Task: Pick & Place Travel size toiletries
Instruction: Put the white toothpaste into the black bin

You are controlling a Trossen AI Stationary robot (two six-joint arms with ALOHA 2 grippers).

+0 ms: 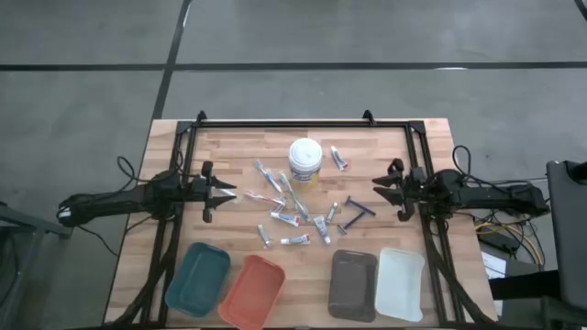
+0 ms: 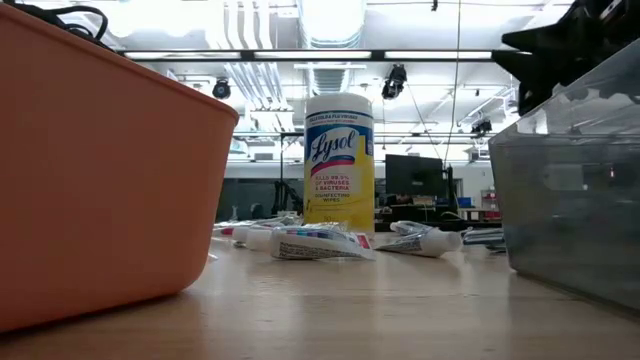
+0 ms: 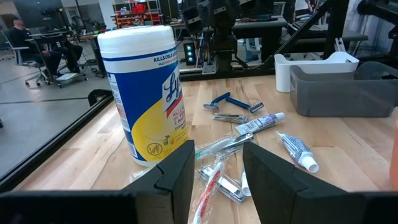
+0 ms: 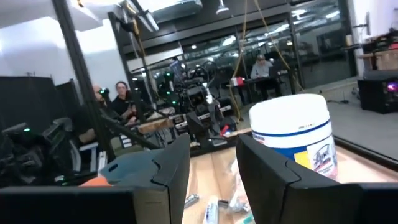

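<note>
Half way down the left side of the wooden table (image 1: 238,137), found the left gripper (image 1: 225,191) hovering low, fingers parted by a moderate gap, holding nothing, aimed across the table towards the clutter in the middle. Saw a teal tray (image 1: 198,278) at the near edge below that arm, with an orange tray (image 1: 252,291) just beside it, both seemingly bare inside. Counted the travel size toiletries (image 1: 295,218) lying loose on the wood in the centre, none in any tray and none gripped. Picked out a pink-handled toothbrush (image 1: 261,195) nearest the left fingertips, then small silvery tubes (image 1: 294,240) strewn flat towards the trays, some touching or overlapping. Noted the white-lidded wipes tub (image 1: 304,160) standing upright at the far side of the heap, yellow and blue on its label, with two or three tubes near its foot in the low view. Spotted one lone tube (image 1: 338,159) just right of the tub, and two dark T-shaped razors (image 1: 358,214) at the right fringe of the scatter. Saw a grey tray (image 1: 353,284) and a white tray (image 1: 401,283) side by side at the near edge, apparently bare too. Found the right gripper (image 1: 381,188) over the table's right side, facing the tub, fingers likewise apart and holding nothing, well clear of the razors.
</note>
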